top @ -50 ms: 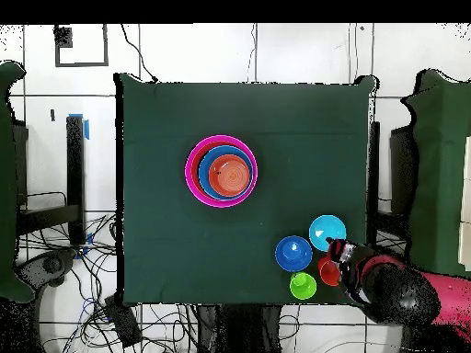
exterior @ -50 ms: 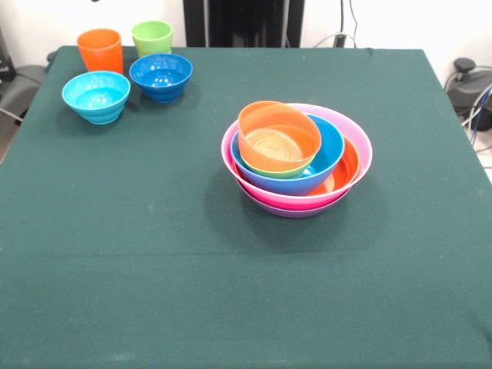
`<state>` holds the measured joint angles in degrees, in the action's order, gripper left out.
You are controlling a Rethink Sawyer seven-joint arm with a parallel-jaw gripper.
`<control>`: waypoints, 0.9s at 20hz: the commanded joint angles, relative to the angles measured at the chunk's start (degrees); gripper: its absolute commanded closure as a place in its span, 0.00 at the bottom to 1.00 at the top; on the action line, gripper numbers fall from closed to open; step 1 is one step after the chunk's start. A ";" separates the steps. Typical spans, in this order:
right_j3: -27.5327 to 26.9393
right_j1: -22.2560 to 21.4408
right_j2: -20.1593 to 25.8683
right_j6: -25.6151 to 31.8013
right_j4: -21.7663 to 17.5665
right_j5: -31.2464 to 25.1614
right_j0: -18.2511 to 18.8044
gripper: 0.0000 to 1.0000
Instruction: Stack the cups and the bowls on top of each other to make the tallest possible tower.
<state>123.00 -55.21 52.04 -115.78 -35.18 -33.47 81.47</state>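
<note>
Nested mid-table: the tower, glossy bowls sunk inside one another, wide pink bowl over purple at the base, then orange, blue, lime, with a small orange bowl on top, mouth tilted toward the camera. Grouped at a far corner, upright: orange cup, lime cup, light blue bowl, dark blue bowl. Above the orange cup overhead: gripper, finger state impossible to tell.

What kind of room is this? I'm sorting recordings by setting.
Probably a robotics lab or test room: a table under green cloth, a red and black robot arm at its edge, loose cables on a tiled floor, and bright plastic bowls as props.
</note>
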 commanded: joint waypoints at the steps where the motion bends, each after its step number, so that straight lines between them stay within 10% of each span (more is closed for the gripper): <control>1: 8.43 -3.99 10.64 16.06 -6.01 7.41 1.12 0.00; 11: 9.52 -5.58 17.59 14.17 -10.68 11.95 2.85 0.00; 18: 8.76 -0.33 9.14 4.49 -19.33 16.13 -2.74 0.00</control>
<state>128.56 -59.93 63.82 -115.78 -45.72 -21.07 83.61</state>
